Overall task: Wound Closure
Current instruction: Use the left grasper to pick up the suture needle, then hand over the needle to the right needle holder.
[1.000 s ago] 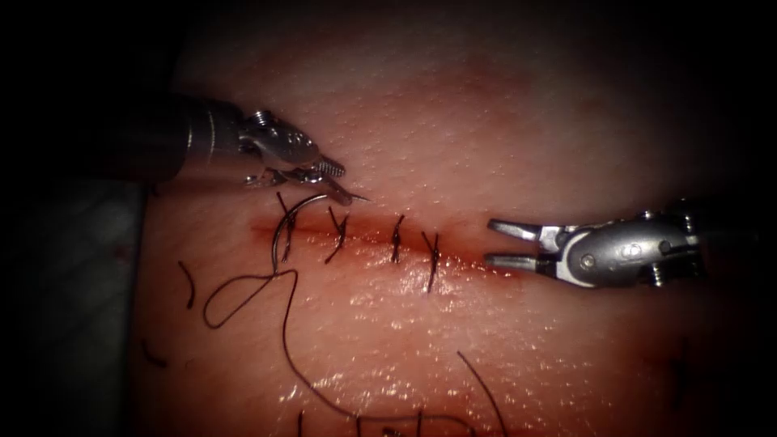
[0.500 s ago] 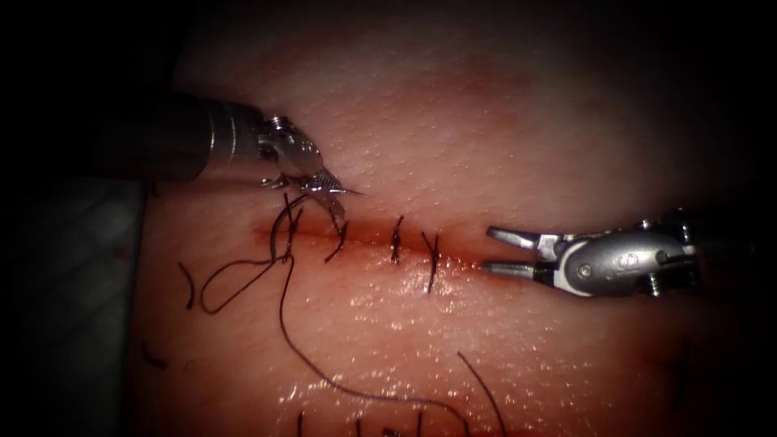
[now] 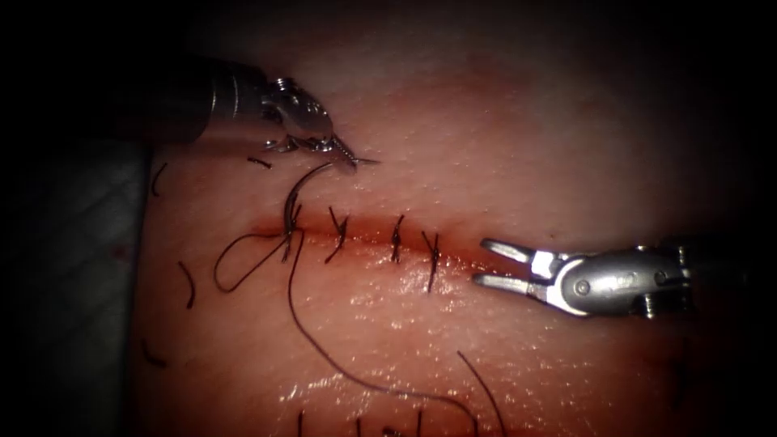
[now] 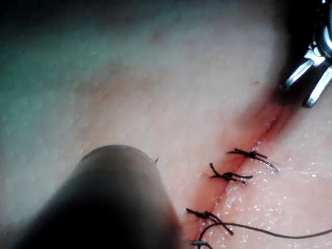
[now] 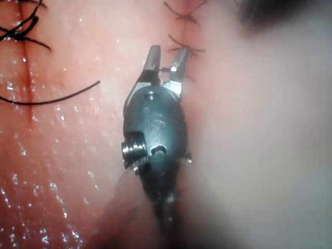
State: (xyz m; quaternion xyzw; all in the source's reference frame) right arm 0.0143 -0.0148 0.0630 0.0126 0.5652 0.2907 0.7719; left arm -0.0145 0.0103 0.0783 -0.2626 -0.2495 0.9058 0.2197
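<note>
Above cut (image 3: 364,235), L tool (image 3: 346,155) grips curved needle (image 3: 295,198) tip.

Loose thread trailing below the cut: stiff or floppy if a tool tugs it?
Probably floppy: the thread lies in loose curves and a loop on the tissue, holding no straight line. It likely drags rather than slides freely, since the surface looks wet. One end follows the needle, held near its tip by the left tool.

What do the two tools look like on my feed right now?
Both are bare silver metal on dark shafts. The left tool has a ribbed, screw-studded wrist and short, finely toothed jaws. The right tool has a smooth rounded wrist housing with round pivot screws and two slim, blunt-tipped jaws. No cables are legible, but a small marking shows on the right tool's housing.
</note>
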